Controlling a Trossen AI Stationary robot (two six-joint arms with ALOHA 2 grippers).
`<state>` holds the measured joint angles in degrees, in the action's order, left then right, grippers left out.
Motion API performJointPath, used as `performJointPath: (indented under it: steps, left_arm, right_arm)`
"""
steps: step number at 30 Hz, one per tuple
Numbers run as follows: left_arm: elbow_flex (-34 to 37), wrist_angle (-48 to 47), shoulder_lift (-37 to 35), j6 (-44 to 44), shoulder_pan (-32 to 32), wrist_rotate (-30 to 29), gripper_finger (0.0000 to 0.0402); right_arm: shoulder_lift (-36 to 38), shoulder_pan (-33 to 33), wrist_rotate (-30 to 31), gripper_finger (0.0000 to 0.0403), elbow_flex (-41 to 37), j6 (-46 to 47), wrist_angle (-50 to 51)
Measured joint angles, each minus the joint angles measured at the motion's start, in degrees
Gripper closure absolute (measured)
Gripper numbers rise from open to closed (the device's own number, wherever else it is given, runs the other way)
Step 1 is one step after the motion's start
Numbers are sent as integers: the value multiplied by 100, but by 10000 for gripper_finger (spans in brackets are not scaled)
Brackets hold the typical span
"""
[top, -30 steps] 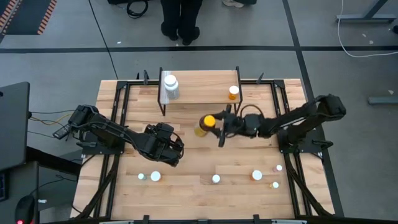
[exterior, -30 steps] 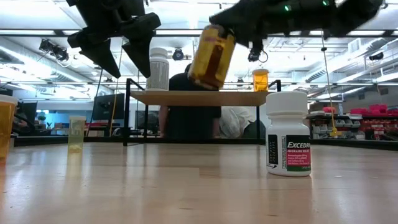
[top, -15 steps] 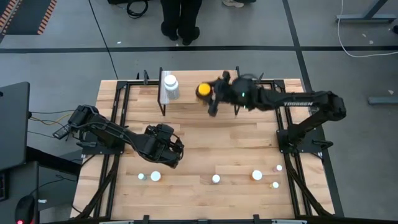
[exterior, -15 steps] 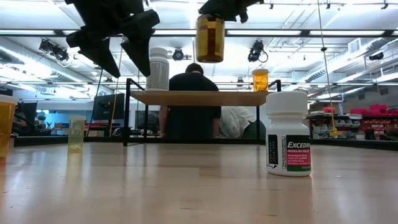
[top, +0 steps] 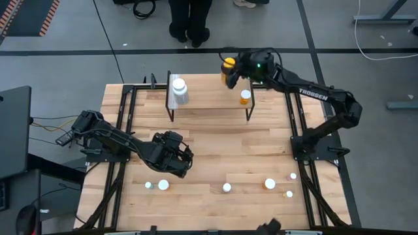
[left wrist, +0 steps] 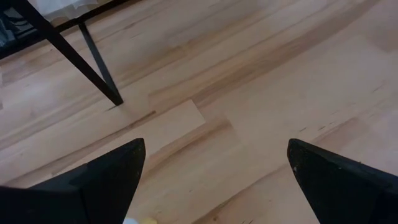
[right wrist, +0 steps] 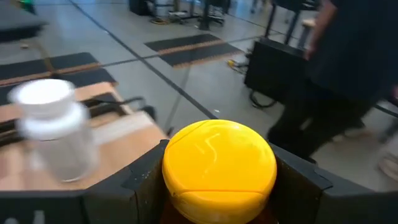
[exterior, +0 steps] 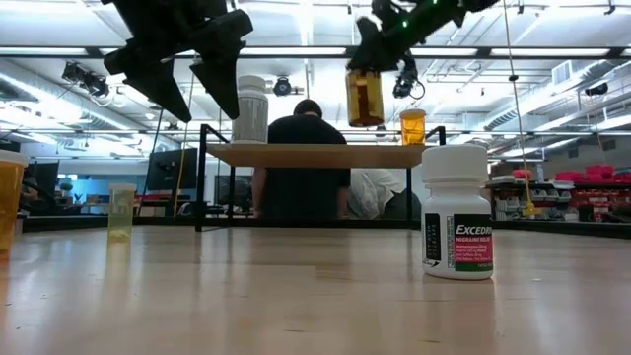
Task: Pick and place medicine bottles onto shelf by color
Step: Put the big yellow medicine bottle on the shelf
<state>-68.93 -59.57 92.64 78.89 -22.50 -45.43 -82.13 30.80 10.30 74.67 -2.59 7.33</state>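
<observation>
My right gripper (top: 231, 69) is shut on a large dark amber medicine bottle with a yellow cap (exterior: 364, 97) and holds it in the air over the far edge of the shelf (top: 209, 99), toward its right end. A white bottle (top: 179, 90) stands on the shelf's left end and a small orange one (top: 245, 96) on its right end. My left gripper (top: 174, 160) hangs open over the table's middle left with nothing between its fingers (left wrist: 106, 180). My right gripper pinches the bottle's top between its two fingers (right wrist: 142, 182), which stand on either side just below the yellow cap (right wrist: 219, 163). The fingers come nearly level from the table's right side. The bottle hangs upright, clear of the shelf.
Several small bottles (top: 226, 188) stand in a row near the table's front edge, among them a white labelled one (exterior: 457, 212). A person (exterior: 306, 173) stands beyond the far edge. Black frame rails (top: 124, 124) run along the table's sides.
My right gripper has swung from in front of the shelf up and toward the table's far edge, carrying the amber bottle over the shelf. It has tipped down a little, away from level. The bottle was tilted and now hangs upright.
</observation>
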Motion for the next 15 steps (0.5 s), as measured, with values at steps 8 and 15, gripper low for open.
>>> performJointPath:
  steps: [8, 15]
  left_arm:
    - [0, 72, 0, 2, -2, 2, 2]
    - [0, 157, 0, -5, -37, 2, 2]
  right_arm:
    - [-463, 806, -645, 167, 0, 255, -13]
    - [-826, 1140, -847, 167, 13, 312, -83]
